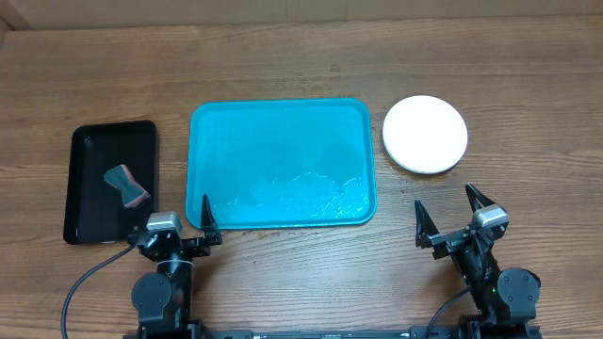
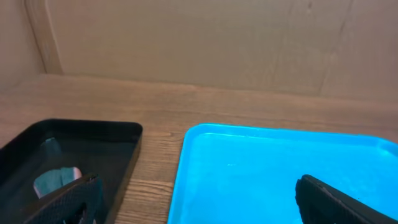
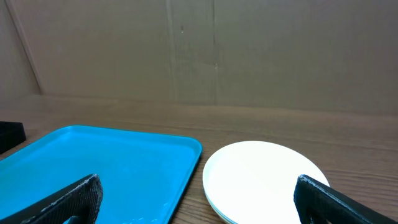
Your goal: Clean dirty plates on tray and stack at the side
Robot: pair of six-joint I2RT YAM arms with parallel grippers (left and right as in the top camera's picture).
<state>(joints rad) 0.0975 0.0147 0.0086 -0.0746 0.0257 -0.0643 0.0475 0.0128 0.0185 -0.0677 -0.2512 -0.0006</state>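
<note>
The teal tray [image 1: 283, 151] [image 2: 261, 162] [image 3: 106, 162] lies mid-table with no plates on it; wet streaks glisten on its near half. The plates [image 1: 425, 133] [image 3: 264, 174] sit stacked on the wood to the tray's right, white one on top, thin rims of the lower ones just showing beneath it. My left gripper [image 1: 179, 218] [image 2: 199, 199] is open at the tray's near-left corner, holding nothing. My right gripper [image 1: 448, 209] [image 3: 199, 196] is also open and empty, near the table's front, just short of the stack.
A narrow black tray [image 1: 89, 202] [image 2: 93, 134] lies left of the teal tray, holding a small grey-and-pink cleaning tool [image 1: 126, 185] [image 2: 53, 180]. A cardboard wall stands behind the table in both wrist views.
</note>
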